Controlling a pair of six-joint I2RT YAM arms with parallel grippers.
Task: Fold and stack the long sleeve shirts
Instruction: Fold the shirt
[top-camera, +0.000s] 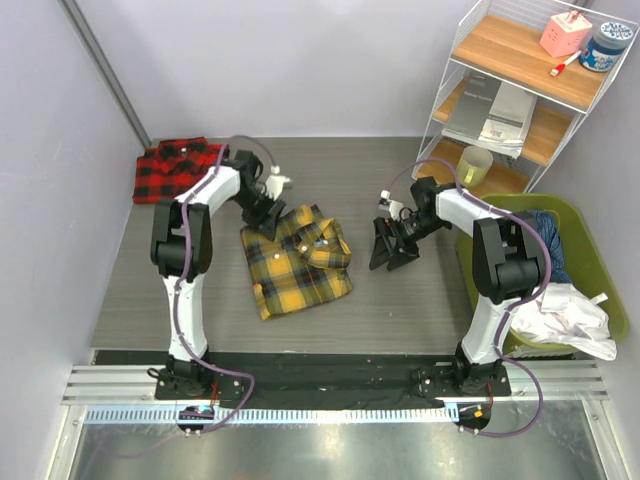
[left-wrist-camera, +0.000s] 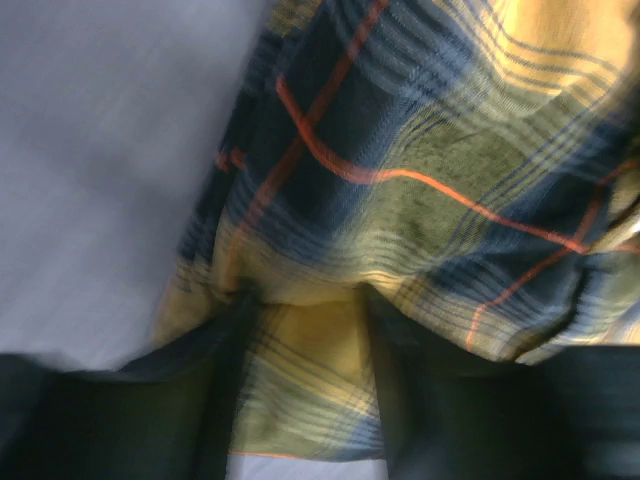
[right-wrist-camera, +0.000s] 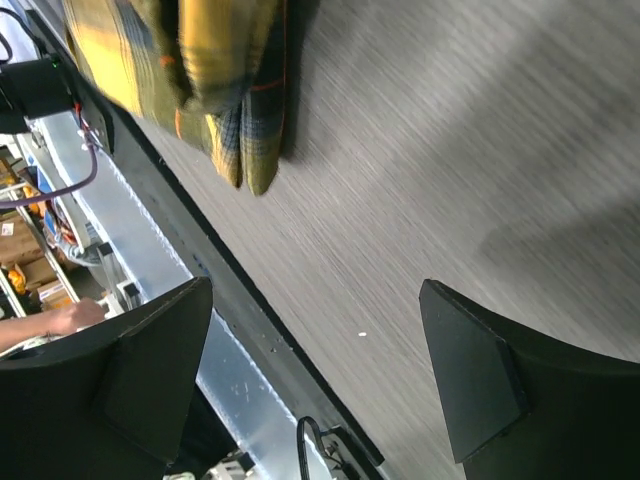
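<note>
**two flannel shirts, one under my left claw**

the yellow-and-black shirt (top-camera: 297, 262) lies folded into a rough rectangle on the table (top-camera: 400, 300). its far left corner sits directly under my left claw (top-camera: 266, 216). on the left wrist view the dark fingers (left-wrist-camera: 215, 400) stand apart with plaid cloth showing between them. the picture is blurred, but i read that claw as part-open and not pinching. my right claw (top-camera: 388, 255) is spread wide over bare table and holds nothing. the yellow shirt is off to its left, near but not touching.

my judgement is that this flannel is light, soft and limp. it will sag and come unfolded if i lift it by one layer. i would pinch through all the layers at a folded edge, one claw on each side, and slide rather than yank.

count: two long sleeve shirts. one is the yellow one. the other is a red-and-black shirt (top-camera: 178, 168), folded, beyond and to the left of my left claw, well apart from it. there are two claws. the green basket (top-camera: 556, 203) to the right of my right claw holds other garments, and i cannot count them.
</note>
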